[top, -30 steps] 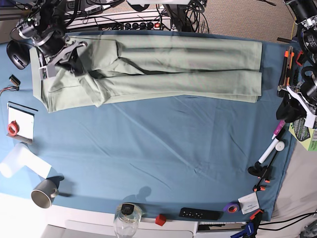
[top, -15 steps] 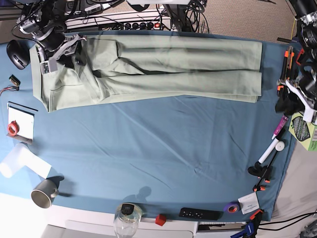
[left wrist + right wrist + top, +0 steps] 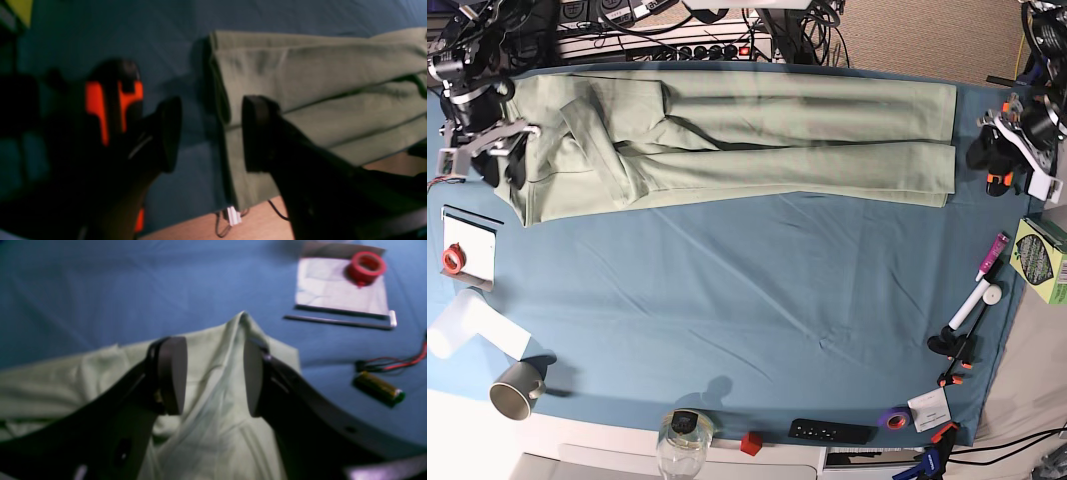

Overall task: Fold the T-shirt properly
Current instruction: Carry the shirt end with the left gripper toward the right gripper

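A: Base view: the T-shirt (image 3: 757, 140) lay as a long band along the blue cloth's (image 3: 757, 300) far edge.

B: Wrist views, though blurred: left gripper (image 3: 210, 133) and right gripper (image 3: 215, 371) gaped, apparently empty. Pinching both end hems evenly seemed wise.
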You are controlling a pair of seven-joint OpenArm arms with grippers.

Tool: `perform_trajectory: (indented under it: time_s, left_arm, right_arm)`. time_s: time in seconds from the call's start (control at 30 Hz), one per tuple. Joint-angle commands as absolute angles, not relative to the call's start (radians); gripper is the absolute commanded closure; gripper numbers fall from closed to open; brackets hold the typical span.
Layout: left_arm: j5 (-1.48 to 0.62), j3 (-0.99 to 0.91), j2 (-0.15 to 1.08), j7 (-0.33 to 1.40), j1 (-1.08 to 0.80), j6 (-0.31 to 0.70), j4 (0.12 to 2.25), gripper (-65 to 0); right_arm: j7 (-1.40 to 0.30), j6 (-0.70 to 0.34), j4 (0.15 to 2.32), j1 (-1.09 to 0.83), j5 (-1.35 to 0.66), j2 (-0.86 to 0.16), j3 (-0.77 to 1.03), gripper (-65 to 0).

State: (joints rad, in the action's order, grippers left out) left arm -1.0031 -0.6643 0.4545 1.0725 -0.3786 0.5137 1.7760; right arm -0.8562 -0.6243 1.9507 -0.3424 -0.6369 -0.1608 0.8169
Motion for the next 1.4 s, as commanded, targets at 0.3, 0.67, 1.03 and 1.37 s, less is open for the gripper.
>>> perform_trajectory:
  time_s: [0.3,0.67,1.03,1.37]
  left_arm:
    - [-0.983,-0.654,0.365,1.012,-0.364,0.44,1.686,-30.1]
    - [-1.065,-0.64,0.363,1.04,-0.29,0.446,1.473,-30.1]
    - [-1.112,-0.45,0.363,1.091,-0.293,0.492,1.471,-30.1]
    - [-1.093,-0.448,0.364,1.081,-0.294,0.498,1.471,-23.0]
  right_arm:
    - [-0.807,-0.545,1.968,-0.299,-0.601,-0.175,0.824,-27.6]
    - [-0.806,-0.546,1.968,-0.299,-0.601,-0.175,0.824,-27.6]
    - [-0.808,-0.546,1.968,-0.299,-0.601,-0.174,0.824,-27.6]
    - [-0.807,-0.546,1.968,-0.299,-0.6,-0.175,0.824,-27.6]
